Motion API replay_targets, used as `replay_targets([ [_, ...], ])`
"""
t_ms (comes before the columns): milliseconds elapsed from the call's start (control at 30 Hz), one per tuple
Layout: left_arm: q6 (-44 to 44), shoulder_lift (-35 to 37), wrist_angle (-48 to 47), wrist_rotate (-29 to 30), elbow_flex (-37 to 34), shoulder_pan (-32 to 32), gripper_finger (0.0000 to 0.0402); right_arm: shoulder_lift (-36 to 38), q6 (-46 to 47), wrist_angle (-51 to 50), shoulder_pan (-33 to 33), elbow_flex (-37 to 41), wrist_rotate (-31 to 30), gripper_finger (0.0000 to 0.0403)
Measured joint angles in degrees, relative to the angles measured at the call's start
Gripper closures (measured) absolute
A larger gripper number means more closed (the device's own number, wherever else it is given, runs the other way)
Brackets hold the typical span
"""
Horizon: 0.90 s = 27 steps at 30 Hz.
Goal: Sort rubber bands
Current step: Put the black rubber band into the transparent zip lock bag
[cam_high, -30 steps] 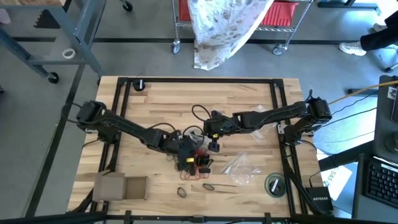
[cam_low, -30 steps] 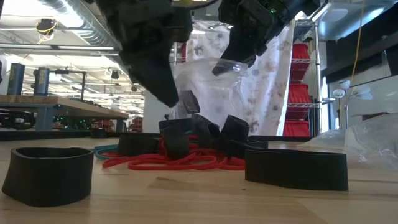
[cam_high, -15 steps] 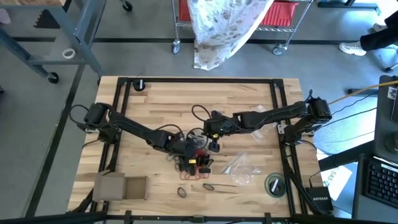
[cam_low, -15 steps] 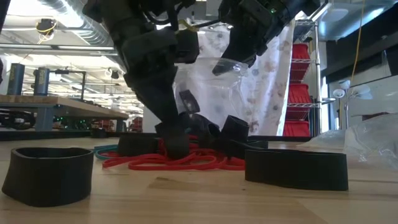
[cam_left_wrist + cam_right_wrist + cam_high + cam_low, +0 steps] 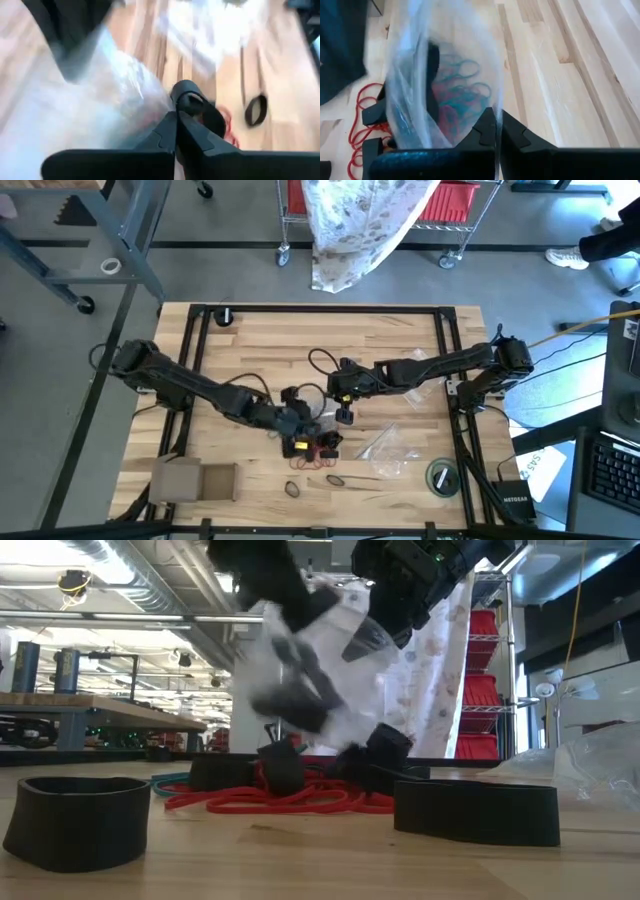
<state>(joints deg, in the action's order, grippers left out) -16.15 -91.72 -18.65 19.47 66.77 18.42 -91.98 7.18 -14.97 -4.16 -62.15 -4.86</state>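
Observation:
A pile of red, black and teal rubber bands (image 5: 318, 448) lies at the table's middle, seen close in the low view (image 5: 280, 798). My left gripper (image 5: 298, 423) hangs just above the pile, blurred in the low view (image 5: 290, 690), and is shut on a black rubber band (image 5: 187, 97). My right gripper (image 5: 343, 416) stands just to the pile's far right, shut on a clear plastic bag (image 5: 445, 75) that hangs open beside the left gripper. Teal and red bands (image 5: 460, 95) show through the bag's wall. My left gripper pinches the black rubber band between its two fingertips (image 5: 176, 120), coming slanting down from the table's left. The band's loop (image 5: 190, 92) sticks out past the fingertips, lifted clear of the pile. My right gripper pinches the bag's upper edge (image 5: 492, 107) between its shut fingers, slanting down from the table's right. The bag hangs below the fingers; whether its lower part rests on the table, I cannot tell.
Two wide black bands (image 5: 75, 820) (image 5: 475, 812) lie near the front edge, also seen from above (image 5: 293, 490) (image 5: 335, 478). A second clear bag (image 5: 388, 450) lies right of the pile. A cardboard box (image 5: 195, 480) sits front left, a tape roll (image 5: 440, 477) front right.
My left gripper dipped into the pile, shut there, then rose and tipped toward the bag with a black band lifted clear. The rest of the pile stayed on the table.

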Motion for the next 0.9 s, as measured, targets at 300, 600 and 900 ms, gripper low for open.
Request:
replay_targets([
  [300, 5.8, 4.0, 2.0, 7.2, 0.0, -0.6, 0.0399, 0.0, 0.0, -0.1, 0.0, 0.0, 0.0, 0.0402],
  [600, 8.8, 4.4, 9.1, 17.3, 0.0, -3.6, 0.0399, 0.0, 0.0, 0.1, 0.0, 0.0, 0.0, 0.0402],
  [900, 4.3, -1.6, 5.9, 12.0, 0.0, -3.8, 0.0399, 0.0, 0.3, -0.1, 0.0, 0.0, 0.0, 0.0402],
])
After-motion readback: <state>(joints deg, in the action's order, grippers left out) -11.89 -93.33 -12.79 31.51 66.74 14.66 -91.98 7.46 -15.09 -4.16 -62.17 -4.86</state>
